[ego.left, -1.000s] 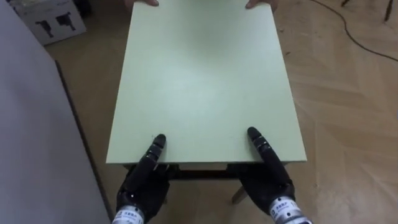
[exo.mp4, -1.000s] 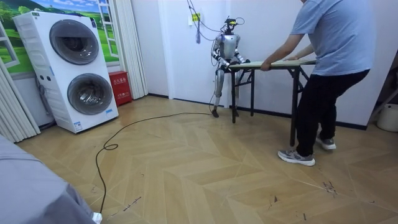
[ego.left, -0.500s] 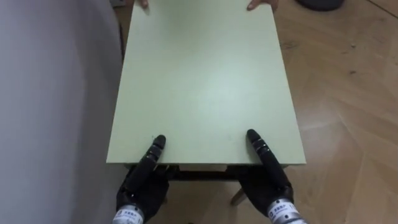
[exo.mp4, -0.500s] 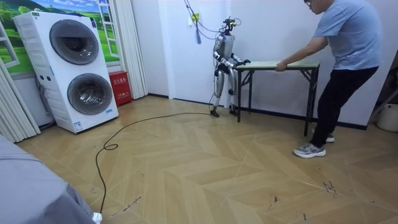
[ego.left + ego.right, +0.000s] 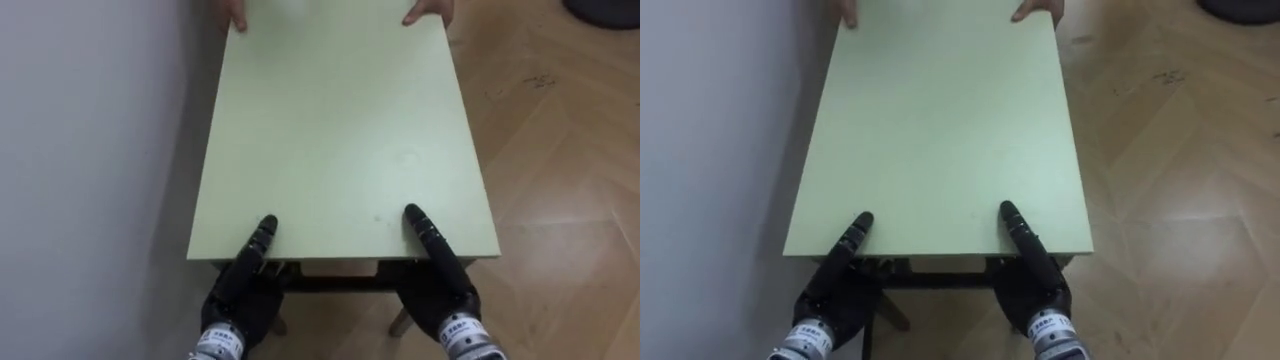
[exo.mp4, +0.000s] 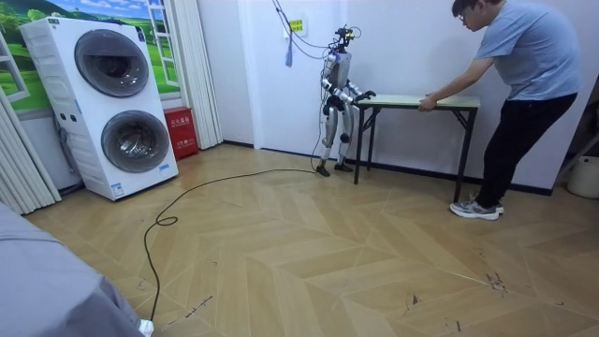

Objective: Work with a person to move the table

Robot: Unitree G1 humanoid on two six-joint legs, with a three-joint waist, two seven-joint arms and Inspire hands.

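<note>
A table with a pale green top (image 5: 340, 130) stretches away from me, its left side close along a white wall (image 5: 90, 150). My left hand (image 5: 240, 295) holds the near edge at the left, thumb on top and palm underneath. At the right of the same edge my right hand (image 5: 440, 290) grips in the same way. A person's hands (image 5: 236, 18) hold the far edge. In the room view the person (image 6: 519, 84) leans over the far end of the table (image 6: 421, 101), and I stand at the other end by the wall.
Wooden herringbone floor (image 5: 560, 180) lies open to the table's right. A dark round object (image 5: 600, 8) sits at the far right. In the room view stacked washing machines (image 6: 117, 103), a red box (image 6: 180, 131) and a floor cable (image 6: 187, 201) are at the left.
The table has swung in alongside the wall, and the person has stepped round to the room view's right with the far end. Both my hands keep the same hold.
</note>
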